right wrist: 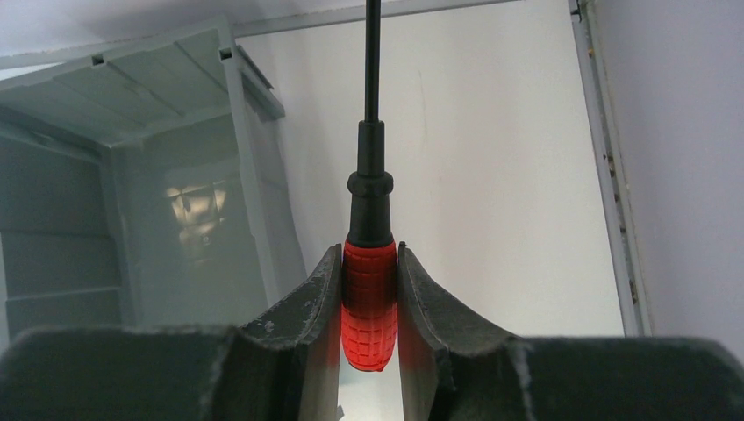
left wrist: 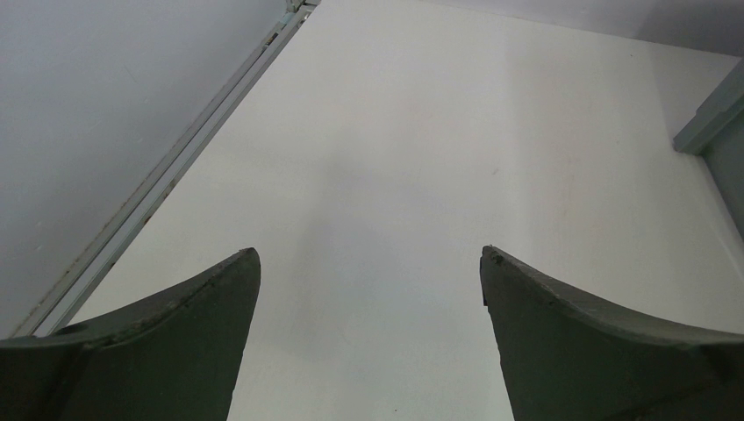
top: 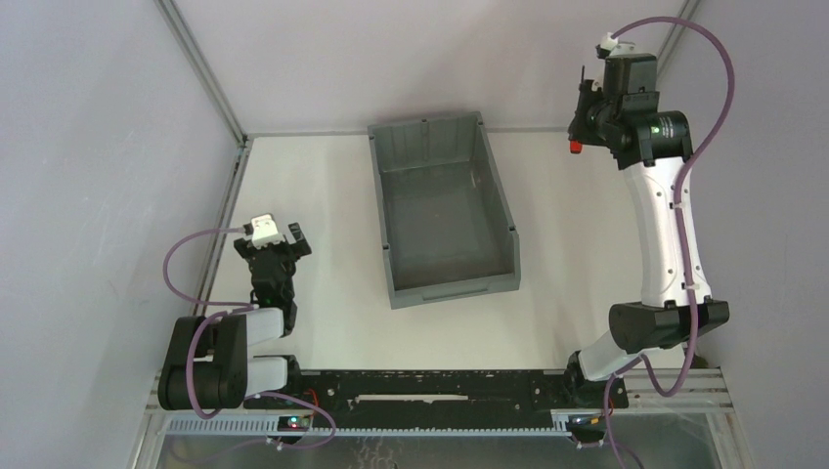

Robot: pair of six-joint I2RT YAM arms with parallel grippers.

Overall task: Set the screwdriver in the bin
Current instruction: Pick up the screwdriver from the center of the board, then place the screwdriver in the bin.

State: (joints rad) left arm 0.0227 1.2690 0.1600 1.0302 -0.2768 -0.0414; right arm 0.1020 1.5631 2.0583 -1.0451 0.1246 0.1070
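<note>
The screwdriver (right wrist: 368, 303) has a red gridded handle and a thin black shaft that points away from the wrist camera. My right gripper (right wrist: 368, 252) is shut on the red handle. In the top view the right gripper (top: 587, 115) hangs raised beside the far right corner of the bin (top: 503, 210), and the screwdriver's red end (top: 577, 148) and thin shaft show. The grey bin's wall (right wrist: 254, 167) lies to the left of the screwdriver in the right wrist view, and nothing lies inside it. My left gripper (top: 283, 241) rests open over bare table, left of the bin.
Grey walls close in the white table at the back and both sides, with metal rails (top: 205, 68) along their feet. A corner of the bin (left wrist: 712, 118) shows at the right edge of the left wrist view, and the left gripper (left wrist: 370, 254) holds nothing.
</note>
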